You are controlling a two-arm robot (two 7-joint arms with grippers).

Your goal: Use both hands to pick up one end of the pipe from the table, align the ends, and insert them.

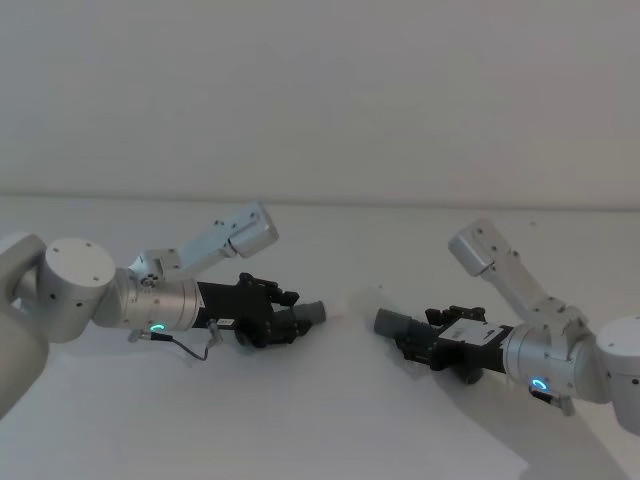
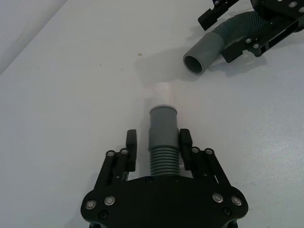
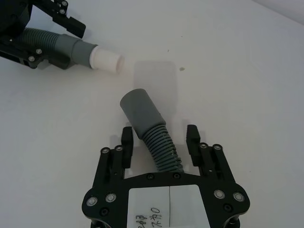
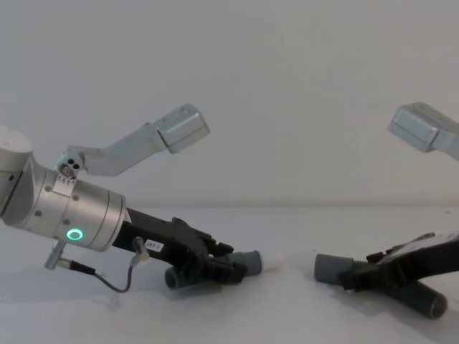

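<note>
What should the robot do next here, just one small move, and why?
Probably close both grippers. The left gripper straddles the white-tipped hose piece, the right gripper the plain hose piece, both open with gaps showing, so neither piece can be lifted yet.

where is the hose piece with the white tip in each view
Head view: hose piece with the white tip left of centre, at the left gripper.
Left wrist view: hose piece close up, straight ahead of that gripper.
Right wrist view: hose piece far off, beyond the right gripper.
Chest view: hose piece low, left of centre.
Shared landmark: the other piece's grey cuff, facing it across a gap.
</note>
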